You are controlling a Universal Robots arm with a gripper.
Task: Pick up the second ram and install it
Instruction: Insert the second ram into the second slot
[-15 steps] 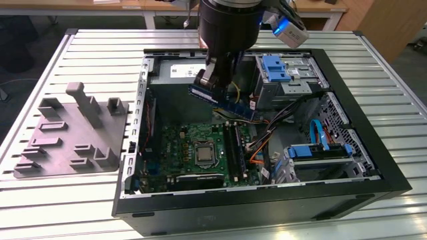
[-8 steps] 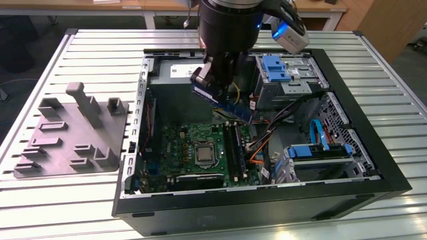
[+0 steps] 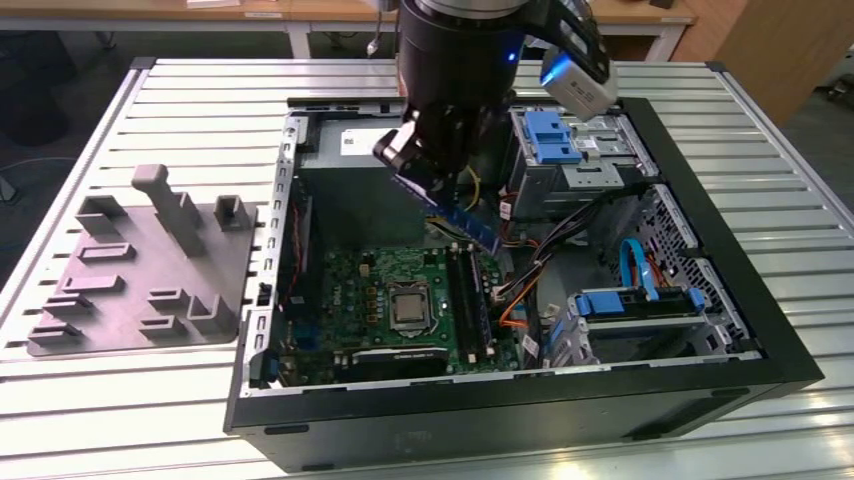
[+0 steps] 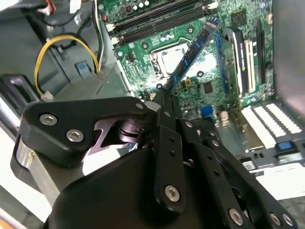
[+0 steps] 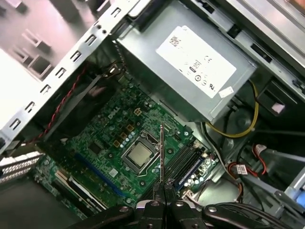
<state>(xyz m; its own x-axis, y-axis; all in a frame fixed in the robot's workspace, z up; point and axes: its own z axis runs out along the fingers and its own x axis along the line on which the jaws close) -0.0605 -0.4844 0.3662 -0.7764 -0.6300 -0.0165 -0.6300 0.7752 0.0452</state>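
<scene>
The thin blue-green memory stick (image 4: 193,50) was clamped in the black tool (image 4: 164,94) above the green motherboard (image 4: 138,50), its long axis skewed to the black slot rails (image 4: 152,18).

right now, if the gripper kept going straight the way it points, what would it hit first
The second ram clamped in the gripper leads, so its far end would likely meet the motherboard first, between the processor socket and the black slot rails; depth is unclear.
</scene>
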